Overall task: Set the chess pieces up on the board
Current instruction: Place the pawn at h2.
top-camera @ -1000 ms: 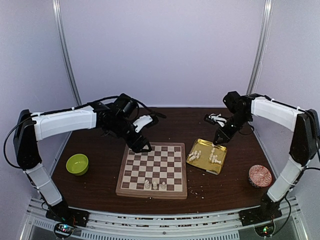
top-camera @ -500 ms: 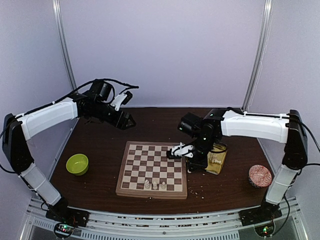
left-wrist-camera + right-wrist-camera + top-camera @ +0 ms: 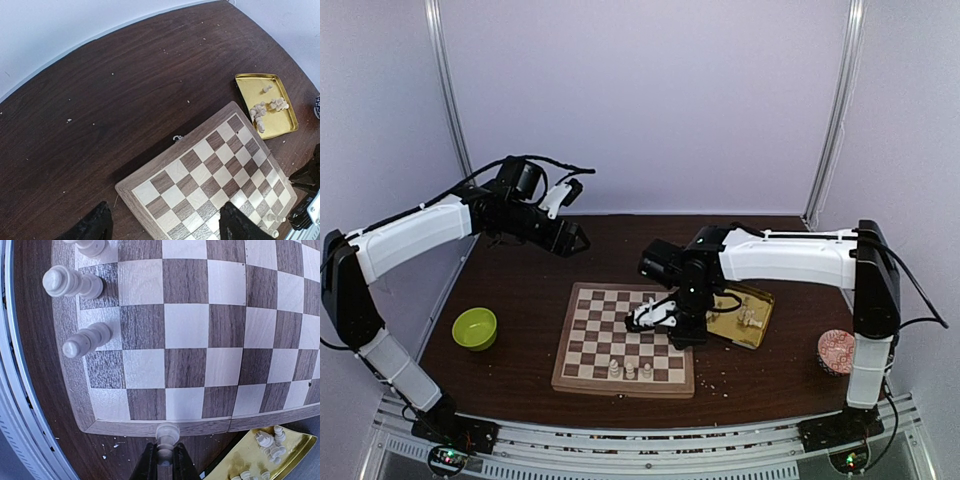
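The board (image 3: 610, 335) lies in the middle of the table. Three cream chess pieces (image 3: 629, 371) stand in its near row, also visible in the right wrist view (image 3: 86, 340). My right gripper (image 3: 683, 333) hangs over the board's right border, shut on one chess piece (image 3: 167, 435) held by its stem (image 3: 163, 460). More chess pieces (image 3: 260, 110) lie in the gold tray (image 3: 250, 77) to the right of the board. My left gripper (image 3: 575, 240) is raised at the back left, away from the board (image 3: 210, 185), open and empty (image 3: 167, 227).
A green bowl (image 3: 474, 328) sits left of the board. A round patterned dish (image 3: 840, 352) sits at the near right. The gold tray (image 3: 760, 300) is partly hidden behind my right arm. Pale crumbs (image 3: 115, 445) dot the dark table.
My right arm swung from the gold tray to the board's right edge, carrying a chess piece. My left arm pulled back from the board's far edge to the back left, then stayed there.
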Motion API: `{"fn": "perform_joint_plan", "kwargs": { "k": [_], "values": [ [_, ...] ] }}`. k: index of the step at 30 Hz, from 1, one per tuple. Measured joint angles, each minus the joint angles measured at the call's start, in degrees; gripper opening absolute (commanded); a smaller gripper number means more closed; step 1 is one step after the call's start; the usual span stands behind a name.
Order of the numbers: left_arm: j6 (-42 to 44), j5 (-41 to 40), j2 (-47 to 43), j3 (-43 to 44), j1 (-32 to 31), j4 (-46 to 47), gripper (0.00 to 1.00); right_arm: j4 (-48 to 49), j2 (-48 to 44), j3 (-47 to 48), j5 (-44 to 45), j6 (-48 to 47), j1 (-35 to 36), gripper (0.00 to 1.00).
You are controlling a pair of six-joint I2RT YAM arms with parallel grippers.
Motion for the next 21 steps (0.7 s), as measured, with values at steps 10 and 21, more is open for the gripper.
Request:
{"fn": "perform_joint_plan", "kwargs": {
  "k": [10, 21],
  "values": [
    [0.0, -0.7, -0.9, -0.4, 0.0, -0.1, 0.75, -1.3, 2.5, 0.4, -0.1, 0.0, 1.6, 0.04],
    [0.0, -0.7, -0.9, -0.5, 0.0, -0.1, 0.75, -1.5, 3.8, 0.8, -0.1, 0.0, 1.6, 0.05]
  ]
}}
